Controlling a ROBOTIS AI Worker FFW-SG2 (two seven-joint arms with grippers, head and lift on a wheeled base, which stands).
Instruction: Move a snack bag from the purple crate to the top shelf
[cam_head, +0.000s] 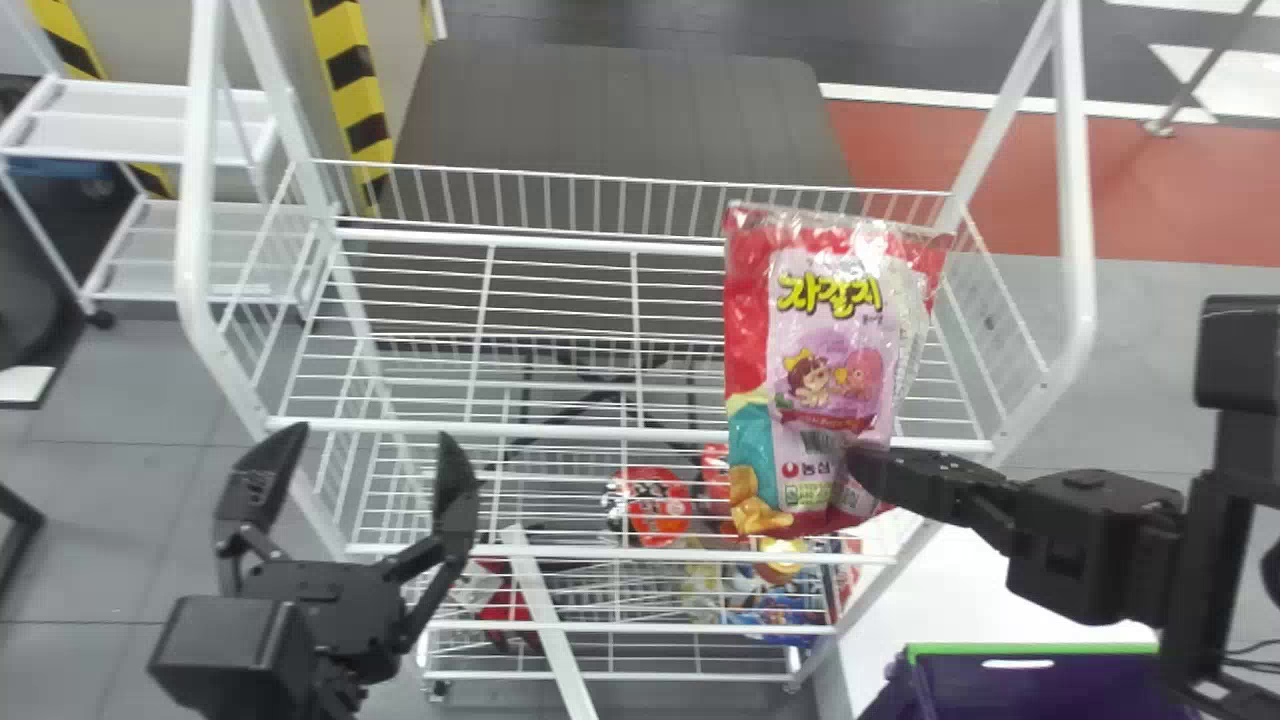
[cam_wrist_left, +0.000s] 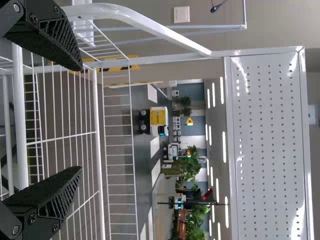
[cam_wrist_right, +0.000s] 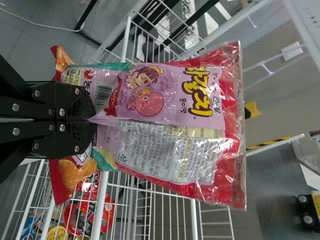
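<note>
you have a snack bag in red, pink and teal with yellow lettering; a rack in white; a crate in purple, rimmed green; a post striped diagonally yellow and black; your end effectors in black.

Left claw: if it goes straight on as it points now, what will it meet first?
Probably the left claw would meet the top wire shelf first, perhaps its front rail; its height against that rail is not clear.
</note>
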